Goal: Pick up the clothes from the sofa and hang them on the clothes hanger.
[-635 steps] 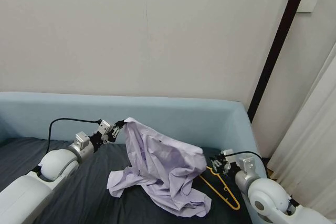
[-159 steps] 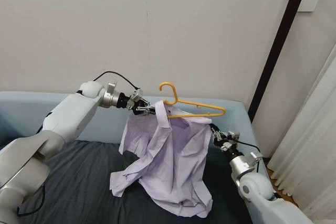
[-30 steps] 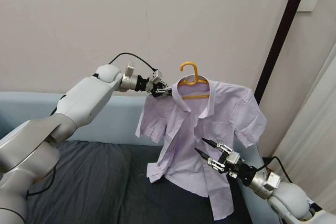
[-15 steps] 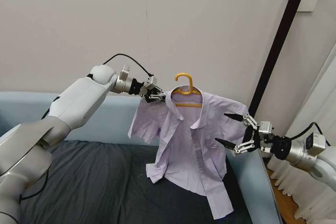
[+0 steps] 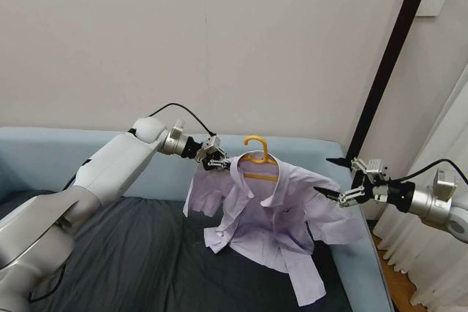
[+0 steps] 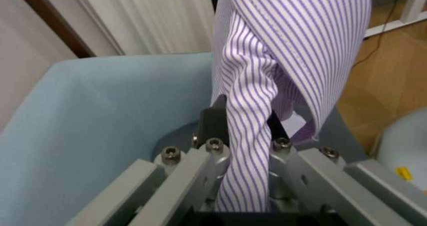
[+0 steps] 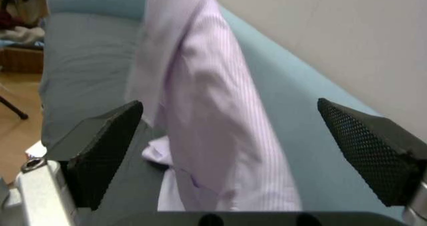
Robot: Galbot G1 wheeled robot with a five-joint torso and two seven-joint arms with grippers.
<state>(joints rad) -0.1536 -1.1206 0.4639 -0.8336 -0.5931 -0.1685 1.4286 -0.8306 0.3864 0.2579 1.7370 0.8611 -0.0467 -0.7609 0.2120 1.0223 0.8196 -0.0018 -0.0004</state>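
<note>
Left gripper (image 5: pixel 216 161) pinches the shoulder of the lilac striped shirt (image 5: pixel 272 213), which sits on the yellow hanger (image 5: pixel 257 153) above the blue sofa (image 5: pixel 44 155), while the right gripper (image 5: pixel 322 175) is spread wide near its sleeve, so the dressing looks done and only placing the hanger somewhere seems left.

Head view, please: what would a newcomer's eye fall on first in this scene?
A striped lilac shirt draped on a yellow hanger is held up with its lower end resting on the pale blue sofa. The left tool is shut on the shirt's shoulder beside the hanger's hook, holding it up. The right tool reaches in, wide open, close to the opposite sleeve.
</note>
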